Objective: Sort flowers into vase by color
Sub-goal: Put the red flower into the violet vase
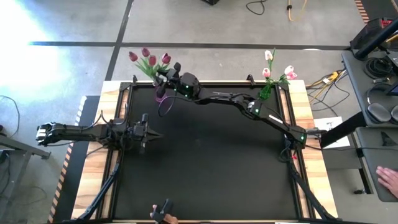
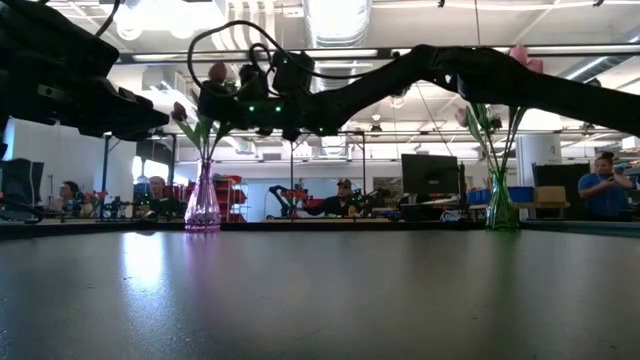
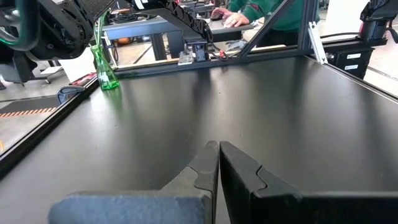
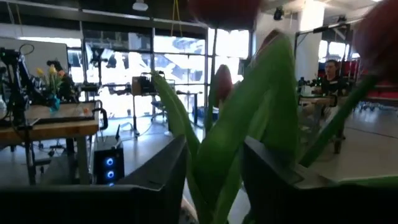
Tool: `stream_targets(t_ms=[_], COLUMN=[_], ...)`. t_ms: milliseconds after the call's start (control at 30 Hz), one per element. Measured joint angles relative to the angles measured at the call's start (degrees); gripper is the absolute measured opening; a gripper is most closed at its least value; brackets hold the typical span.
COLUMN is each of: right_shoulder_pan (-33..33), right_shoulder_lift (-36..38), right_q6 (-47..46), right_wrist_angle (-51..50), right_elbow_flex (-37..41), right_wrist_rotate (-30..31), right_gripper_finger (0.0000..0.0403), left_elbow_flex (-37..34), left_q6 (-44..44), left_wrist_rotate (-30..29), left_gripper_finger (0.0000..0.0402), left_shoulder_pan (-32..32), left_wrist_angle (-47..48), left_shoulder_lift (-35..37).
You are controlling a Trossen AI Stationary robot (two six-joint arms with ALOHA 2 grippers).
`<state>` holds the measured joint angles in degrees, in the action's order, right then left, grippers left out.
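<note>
Several dark magenta tulips (image 1: 149,59) stand with their stems in a clear pink vase (image 1: 160,93) at the table's far left edge. Pale pink and white tulips (image 1: 277,71) stand in a green vase (image 1: 264,92) at the far right edge. My right gripper (image 1: 166,76) reaches across the far side to the magenta bunch, just above the pink vase (image 2: 203,200), and is open around one tulip's greenery (image 4: 224,124). My left gripper (image 1: 152,132) hovers shut over the table's left part, touching nothing. My right gripper (image 4: 214,143) has a magenta tulip's green leaf and stem (image 4: 208,168) loose between its two open fingers, below the head. The fingers come level from the table's right side, lying across the stem. The tulip stands nearly upright, its stem running down toward the pink vase's mouth (image 2: 203,160).
The black mat (image 1: 211,162) lies bare between the arms. The right arm's forearm (image 1: 230,99) spans the far part of the table, close to the green vase (image 3: 106,68). A frame rail (image 3: 261,46) runs along the table's edge. A person's hand (image 1: 387,180) shows beyond the right edge.
</note>
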<state>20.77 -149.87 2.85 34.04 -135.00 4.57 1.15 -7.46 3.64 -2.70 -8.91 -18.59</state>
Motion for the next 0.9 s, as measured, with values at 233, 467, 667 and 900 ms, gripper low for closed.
stream_targets(t_ms=[233, 467, 667, 900], right_shoulder_pan=[-0.9, -1.56, -1.95, -2.56], right_shoulder_lift=[0.51, 3.25, 7.75, 11.42], right_q6=[0.13, 1.87, 4.02, 6.15], right_wrist_angle=[-3.12, -14.06, -25.58, -41.22], right_elbow_flex=[0.0, 0.04, 0.0, 0.02], right_wrist_rotate=[0.0, 2.92, 2.98, 2.93], right_gripper_finger=[0.0169, 0.0172, 0.0173, 0.0173], left_elbow_flex=[0.0, 0.0, 0.0, 0.0], left_q6=[0.0, 0.0, -0.07, -0.13], left_wrist_rotate=[0.0, 0.0, 0.0, 0.0], left_gripper_finger=[0.0, 0.0, 0.0, 0.0], left_shoulder_pan=[0.0, 0.0, 0.0, 0.0], left_wrist_angle=[0.0, -0.02, -0.6, -0.83], left_shoulder_lift=[-0.07, 0.07, 0.31, 0.41])
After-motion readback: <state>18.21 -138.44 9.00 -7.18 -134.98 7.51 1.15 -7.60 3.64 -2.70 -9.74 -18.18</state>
